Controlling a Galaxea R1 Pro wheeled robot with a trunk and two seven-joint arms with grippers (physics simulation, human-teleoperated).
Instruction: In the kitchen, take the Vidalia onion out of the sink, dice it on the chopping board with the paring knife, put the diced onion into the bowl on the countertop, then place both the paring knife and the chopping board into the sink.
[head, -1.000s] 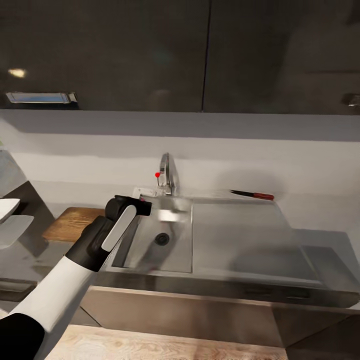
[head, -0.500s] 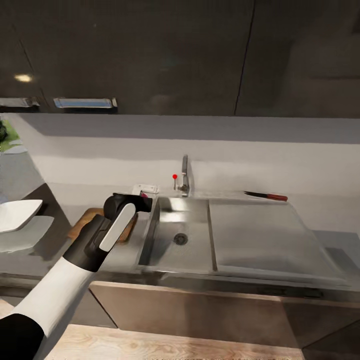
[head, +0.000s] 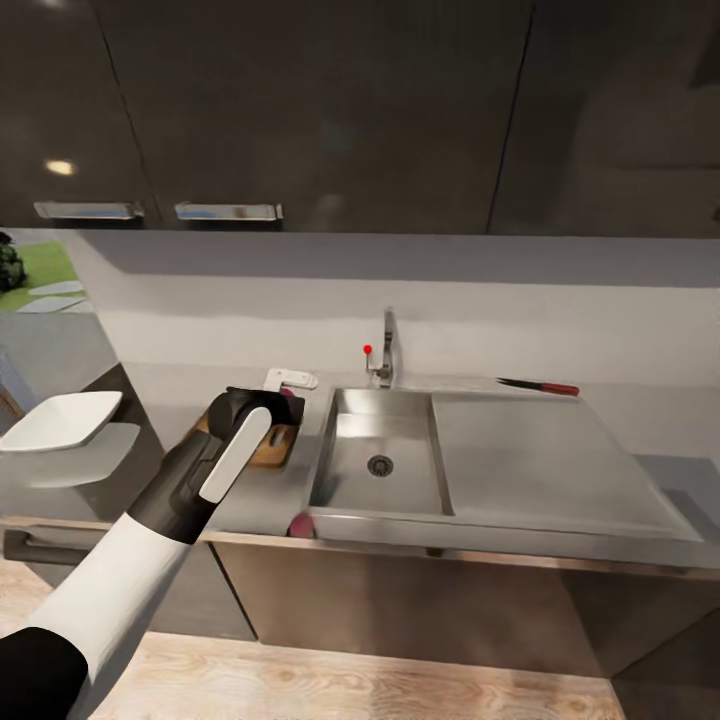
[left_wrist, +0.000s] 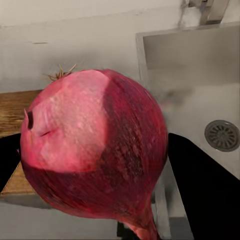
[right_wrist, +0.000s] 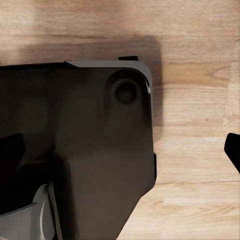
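Note:
My left gripper (head: 283, 401) is shut on the Vidalia onion (left_wrist: 95, 155), a pink-red bulb held between the dark fingers (left_wrist: 200, 185). It hangs just above the right end of the brown chopping board (head: 262, 447), left of the sink (head: 345, 402). The basin holds nothing but its drain. The red-handled paring knife (head: 540, 386) lies on the countertop (head: 640, 410) behind the drainboard. At the far left stands the white bowl (head: 62, 420). My right gripper (right_wrist: 120, 150) is open, pointing down at wooden floor.
A chrome tap (head: 387, 348) with a red knob (head: 367, 350) stands behind the basin. A small white object (head: 290, 379) lies behind the board. Dark wall cabinets (head: 300, 110) hang overhead. A small pink blur (head: 300, 523) sits at the counter's front edge.
The head view has panned, so the sink now sits further right. Relative to the sink, my left gripper with the onion has moved from the basin's left rim to above the board.

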